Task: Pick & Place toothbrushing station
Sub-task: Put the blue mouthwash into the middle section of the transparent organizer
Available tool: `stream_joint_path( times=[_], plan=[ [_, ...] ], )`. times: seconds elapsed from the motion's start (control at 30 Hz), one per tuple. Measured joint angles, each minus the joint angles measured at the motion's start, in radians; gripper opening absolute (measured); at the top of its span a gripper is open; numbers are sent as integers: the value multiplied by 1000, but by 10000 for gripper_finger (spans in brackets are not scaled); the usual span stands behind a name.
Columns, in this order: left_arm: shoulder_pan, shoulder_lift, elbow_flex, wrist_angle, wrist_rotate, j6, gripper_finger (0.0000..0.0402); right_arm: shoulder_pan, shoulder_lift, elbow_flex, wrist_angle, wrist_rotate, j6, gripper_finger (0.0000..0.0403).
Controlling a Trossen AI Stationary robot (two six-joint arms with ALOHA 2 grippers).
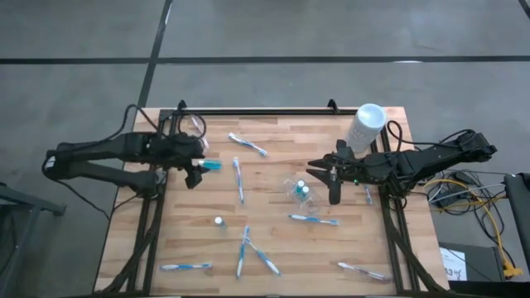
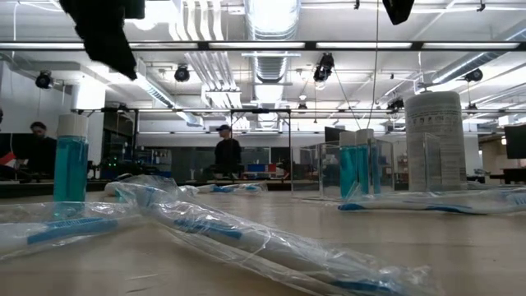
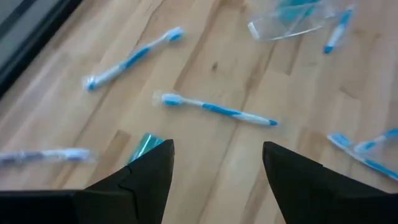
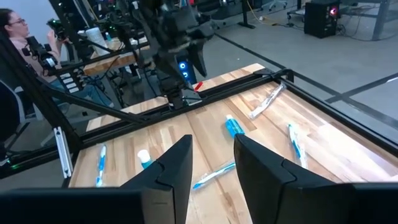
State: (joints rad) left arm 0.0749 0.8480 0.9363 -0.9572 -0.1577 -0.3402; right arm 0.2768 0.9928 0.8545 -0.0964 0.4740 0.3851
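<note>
Right claw [image 1: 333,183] beside clear box [image 1: 300,190] containing blue tubes [image 1: 304,190].

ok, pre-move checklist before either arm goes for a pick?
1. Left gripper open: ok, jaws stand wide in its wrist view.
2. Left gripper lined up on blue tube: cannot tell; the tube lies by one finger, not between them.
3. Right gripper empty: ok, nothing between its fingers.
4. Right gripper open or shut: partly open, narrow gap.
5. Clear box reachable: ok, just beside the right gripper.
6. Tall white cylinder clear of right arm: cannot tell, they overlap from above.
</note>
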Motion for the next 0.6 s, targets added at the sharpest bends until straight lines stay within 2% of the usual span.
stream_joint_path(
  times=[0.17, 0.27, 0.47, 0.6],
  plan=[
    [-1, -60, -122, 126, 62, -37, 250, 0, 0, 0, -3, 0, 0, 110],
    [-1, -123, -188, 127, 53, -135, 250, 0, 0, 0, -2, 0, 0, 113],
    [-1, -278, -302, 127, -73, -299, 250, 0, 0, 0, -2, -1, 11, 118],
    [0, -354, -367, 126, -150, -314, 250, 0, 0, 0, -2, -1, 6, 116]
  ],
)
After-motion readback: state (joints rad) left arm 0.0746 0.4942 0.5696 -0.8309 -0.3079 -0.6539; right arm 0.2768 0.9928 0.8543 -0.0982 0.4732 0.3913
